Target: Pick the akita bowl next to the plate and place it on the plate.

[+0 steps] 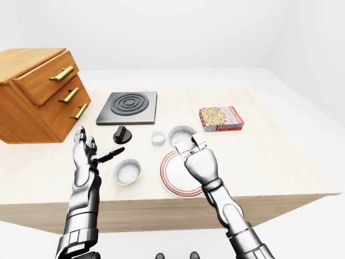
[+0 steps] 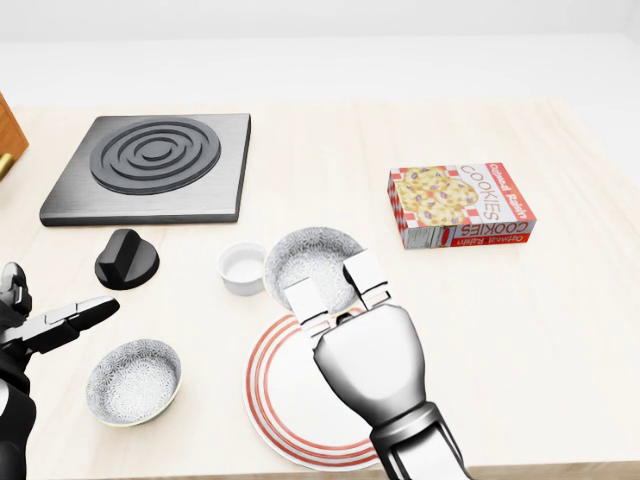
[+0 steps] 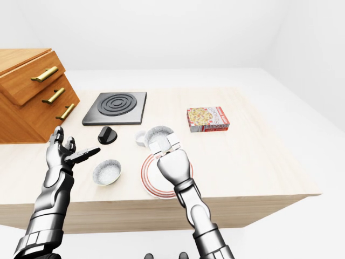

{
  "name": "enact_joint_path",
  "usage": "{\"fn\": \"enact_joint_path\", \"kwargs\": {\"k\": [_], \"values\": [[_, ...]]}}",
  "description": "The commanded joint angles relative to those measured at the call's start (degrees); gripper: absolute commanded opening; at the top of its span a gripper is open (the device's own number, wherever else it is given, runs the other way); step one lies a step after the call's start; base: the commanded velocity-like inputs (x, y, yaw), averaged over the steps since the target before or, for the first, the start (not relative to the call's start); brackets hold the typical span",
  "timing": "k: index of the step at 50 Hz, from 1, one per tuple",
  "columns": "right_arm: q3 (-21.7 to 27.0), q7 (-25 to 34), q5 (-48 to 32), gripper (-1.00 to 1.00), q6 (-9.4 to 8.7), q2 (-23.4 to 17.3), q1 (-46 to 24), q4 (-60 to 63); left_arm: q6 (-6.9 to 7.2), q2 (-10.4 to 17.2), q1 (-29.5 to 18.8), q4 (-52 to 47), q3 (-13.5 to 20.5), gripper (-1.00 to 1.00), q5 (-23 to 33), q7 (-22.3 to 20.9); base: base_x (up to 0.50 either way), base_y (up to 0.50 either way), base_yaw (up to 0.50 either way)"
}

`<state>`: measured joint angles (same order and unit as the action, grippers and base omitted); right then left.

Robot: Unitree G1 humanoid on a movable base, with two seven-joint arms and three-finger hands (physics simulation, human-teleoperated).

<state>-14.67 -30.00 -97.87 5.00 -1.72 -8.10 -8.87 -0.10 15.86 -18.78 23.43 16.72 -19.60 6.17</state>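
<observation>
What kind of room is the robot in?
Most likely a kitchen, though a simulated one: a wooden counter holds a stove burner, a striped plate and a box of cookies.

The right hand point(image 2: 366, 352) pinches the akita bowl point(image 2: 308, 250) by its lower rim; bowl seemingly touches the plate point(image 2: 268, 395).

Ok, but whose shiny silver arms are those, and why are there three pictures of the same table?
Those are a computer-drawn robot's arms. All three pictures come from cameras on its head. On the pale wooden table sit a square black stove plate, a black knob, a small white cup, a red cookie box, a white plate with red rings and a speckled grey bowl. The right hand grips a second speckled bowl by its rim, beside that plate. The left hand is open and empty.
</observation>
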Motion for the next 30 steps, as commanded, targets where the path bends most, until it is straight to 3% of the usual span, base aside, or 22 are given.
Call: {"fn": "enact_joint_path", "kwargs": {"k": [1, 4, 5, 6, 7, 8, 11, 12, 13, 20, 21, 30], "values": [[-0.11, 0.0, 3.5, -1.0, 0.0, 0.17, 0.34, -0.26, 0.23, 0.05, 0.13, -0.37, -0.03, 1.0, -0.12, 0.08, 0.0, 0.0, 0.0], [-0.12, 0.0, 3.79, -1.0, 0.0, 0.14, 0.63, -0.18, -0.99, 0.06, -0.38, 1.41, 0.0, 1.0, 0.04, -0.33, 0.0, 0.0, 0.0], [-0.12, 0.0, 3.84, -1.0, 0.0, 0.09, 0.75, -0.18, -0.55, 0.07, -0.23, 0.8, -0.07, 1.0, -0.04, -0.14, 0.0, 0.0, 0.0], [-0.07, 0.0, 3.97, -1.0, 0.0, 0.05, 0.78, -0.26, -1.0, 0.07, -0.4, 1.44, -0.07, 1.0, 0.0, -0.27, 0.0, 0.0, 0.0], [0.05, 0.0, 4.15, -1.0, 0.0, -0.04, 0.8, 0.07, 0.18, 0.04, 0.03, -0.28, -0.16, 1.0, -0.13, 0.21, 0.0, 0.0, 0.0], [0.14, 0.0, 4.28, -1.0, 0.0, -0.09, 0.76, 0.4, 0.28, 0.07, 0.06, -0.38, -0.11, 1.0, -0.14, 0.18, 0.0, 0.0, 0.0], [0.31, 0.0, 4.46, -1.0, 0.0, -0.15, 0.8, 0.61, -0.42, 0.09, -0.24, 0.65, -0.06, 1.0, -0.02, -0.08, 0.0, 0.0, 0.0], [0.42, 0.0, 4.81, -1.0, 0.0, -0.27, 1.17, 1.49, 0.35, 0.05, 0.02, -0.41, -0.11, 1.0, -0.09, 0.24, 0.0, 0.0, 0.0], [0.52, 0.0, 5.05, -1.0, 0.0, -0.3, 1.36, 2.02, 0.25, 0.05, 0.05, -0.32, -0.06, 1.0, -0.08, 0.15, 0.0, 0.0, 0.0], [0.78, 0.0, 6.64, -1.0, 0.0, -0.21, 1.91, 2.45, -1.28, 0.09, -0.4, 1.73, -0.06, 1.0, -0.03, -0.35, 0.0, 0.0, 0.0], [0.7, 0.0, 6.81, -1.0, 0.0, -0.17, 2.05, 2.64, -0.58, 0.12, -0.19, 0.81, -0.11, 1.0, -0.15, -0.1, 0.0, 0.0, 0.0], [0.54, 1.0, 7.7, -1.0, 0.0, -0.3, 3.25, 4.01, -0.44, 0.09, -0.12, 0.59, -0.12, 1.0, -0.1, -0.01, 0.0, 0.0, 0.0]]}}
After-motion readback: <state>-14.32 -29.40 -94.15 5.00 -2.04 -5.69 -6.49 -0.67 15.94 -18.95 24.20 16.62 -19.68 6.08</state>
